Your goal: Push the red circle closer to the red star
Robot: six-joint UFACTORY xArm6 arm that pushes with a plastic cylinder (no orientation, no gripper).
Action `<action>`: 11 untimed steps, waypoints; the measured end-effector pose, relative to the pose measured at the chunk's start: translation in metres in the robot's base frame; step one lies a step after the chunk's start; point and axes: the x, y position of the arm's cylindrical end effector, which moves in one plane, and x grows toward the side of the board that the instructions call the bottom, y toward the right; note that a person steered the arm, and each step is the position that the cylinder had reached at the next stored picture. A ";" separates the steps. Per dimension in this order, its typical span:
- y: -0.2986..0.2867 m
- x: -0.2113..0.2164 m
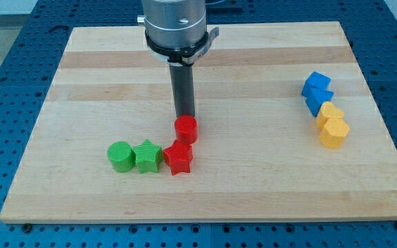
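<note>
The red circle (185, 129) stands near the board's middle, a little toward the view's bottom. The red star (178, 158) lies just below it, and the two look to be touching. My tip (184, 116) is right behind the red circle, at its upper edge, seemingly in contact with it. The dark rod rises from there to the arm's metal flange at the view's top.
A green star (147, 156) touches the red star's left side, with a green circle (121, 156) left of that. At the view's right sit two blue blocks (317, 91) and two yellow blocks (333, 126) in a cluster. The wooden board (81, 83) lies on a blue perforated table.
</note>
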 end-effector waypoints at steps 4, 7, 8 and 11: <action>0.036 0.040; -0.010 -0.022; -0.040 -0.024; -0.074 -0.011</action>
